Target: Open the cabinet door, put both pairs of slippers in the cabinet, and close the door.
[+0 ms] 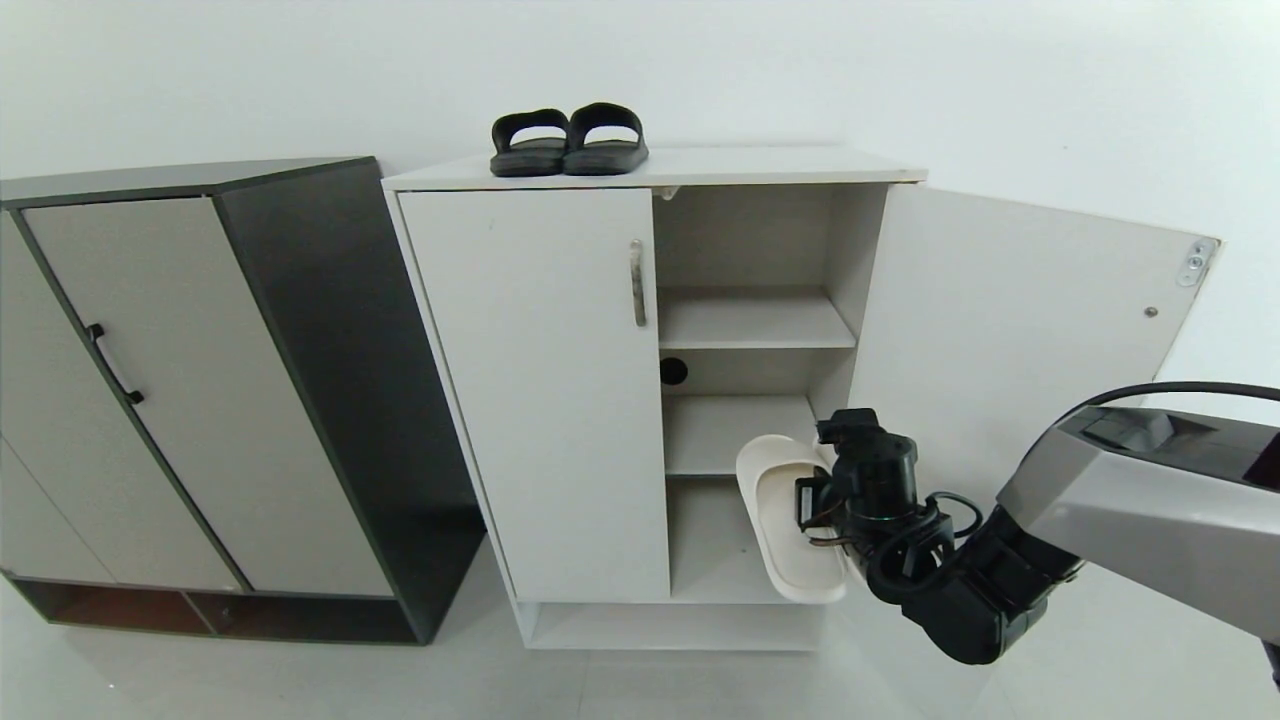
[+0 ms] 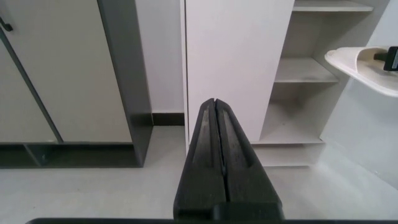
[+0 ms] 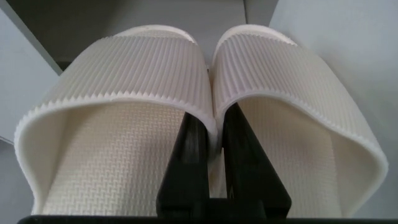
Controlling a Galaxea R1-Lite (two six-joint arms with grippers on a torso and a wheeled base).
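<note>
With fingers clamped on the white slippers, the right gripper should slide them deep onto the bottom shelf of the cabinet before releasing; the left gripper has its fingers together.

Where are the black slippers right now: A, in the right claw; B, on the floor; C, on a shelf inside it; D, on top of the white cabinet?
D: the black slippers sit on top of the white cabinet, while the right claw grips the white slippers.
</note>
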